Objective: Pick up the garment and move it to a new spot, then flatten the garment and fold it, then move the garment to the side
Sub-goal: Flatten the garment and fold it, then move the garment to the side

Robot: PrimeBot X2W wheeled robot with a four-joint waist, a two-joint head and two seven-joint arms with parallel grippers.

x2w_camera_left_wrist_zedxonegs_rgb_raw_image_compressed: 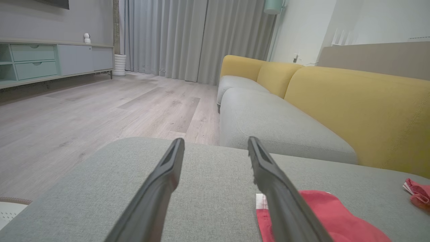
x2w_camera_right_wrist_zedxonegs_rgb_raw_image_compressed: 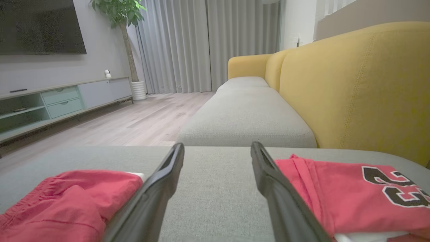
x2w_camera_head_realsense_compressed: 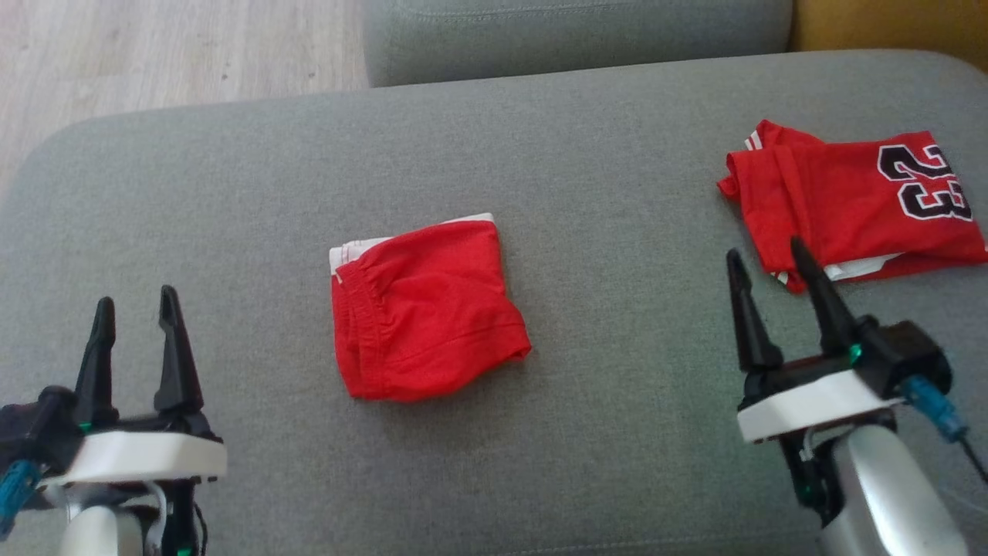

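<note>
Shorts point(x2w_camera_head_realsense_compressed: 424, 309) folded, mid-cushion point(x2w_camera_head_realsense_compressed: 540, 154) — between tools, touching neither. Left tool point(x2w_camera_head_realsense_compressed: 137, 296) wide, empty, well left of shorts. Right tool point(x2w_camera_head_realsense_compressed: 766, 247) wide, empty — tips at jersey point(x2w_camera_head_realsense_compressed: 857, 205) edge.

so the folded shorts point(x2w_camera_head_realsense_compressed: 427, 309) lie pretty much dead centre on the seat cushion point(x2w_camera_head_realsense_compressed: 587, 154). the jersey point(x2w_camera_head_realsense_compressed: 857, 202) is on the same cushion, well off to the right and a bit further back. left gripper point(x2w_camera_head_realsense_compressed: 136, 297) hangs over the front left, right gripper point(x2w_camera_head_realsense_compressed: 765, 247) over the front right, just before the jersey's near edge. second cushion point(x2w_camera_head_realsense_compressed: 571, 31) butts up behind, floor point(x2w_camera_head_realsense_compressed: 154, 54) back left, backrest point(x2w_camera_head_realsense_compressed: 888, 23) back right
</note>
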